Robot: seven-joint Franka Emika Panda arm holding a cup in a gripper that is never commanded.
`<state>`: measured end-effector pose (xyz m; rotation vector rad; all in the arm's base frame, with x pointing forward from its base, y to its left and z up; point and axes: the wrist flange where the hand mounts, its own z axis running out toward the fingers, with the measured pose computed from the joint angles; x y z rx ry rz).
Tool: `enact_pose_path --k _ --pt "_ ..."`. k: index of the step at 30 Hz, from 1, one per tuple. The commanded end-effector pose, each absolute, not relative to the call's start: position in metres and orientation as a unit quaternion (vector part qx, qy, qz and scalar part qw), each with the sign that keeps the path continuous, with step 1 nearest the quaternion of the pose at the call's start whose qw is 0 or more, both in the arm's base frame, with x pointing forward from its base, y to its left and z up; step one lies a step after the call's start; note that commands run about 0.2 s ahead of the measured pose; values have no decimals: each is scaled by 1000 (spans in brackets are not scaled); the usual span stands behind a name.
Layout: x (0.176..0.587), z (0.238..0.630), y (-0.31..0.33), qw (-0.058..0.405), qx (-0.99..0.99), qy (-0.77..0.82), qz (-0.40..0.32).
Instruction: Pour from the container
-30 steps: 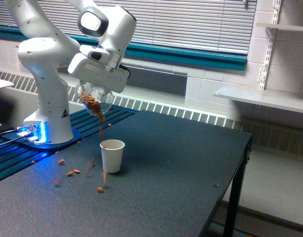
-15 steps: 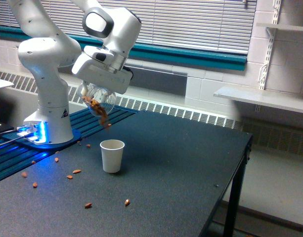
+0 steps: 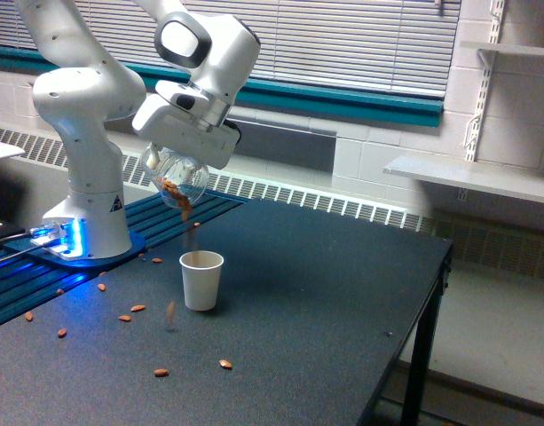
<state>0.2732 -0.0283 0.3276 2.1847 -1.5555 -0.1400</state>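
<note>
the gripper holds the tilted container in its jaws above a paper cup; almonds lie scattered on the bench.

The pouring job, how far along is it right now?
Done: the container is tipped above the paper cup. In hand: brown pieces are falling from its mouth, though many lie scattered on the table. Left: some pieces remain inside the container to empty.
</note>
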Motion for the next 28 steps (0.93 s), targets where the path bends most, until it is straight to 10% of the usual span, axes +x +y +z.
enact_pose_path --k 1,28 --pt "270 328 -23 234 785 -570 -59" --pt "271 327 -22 230 785 -572 -61"
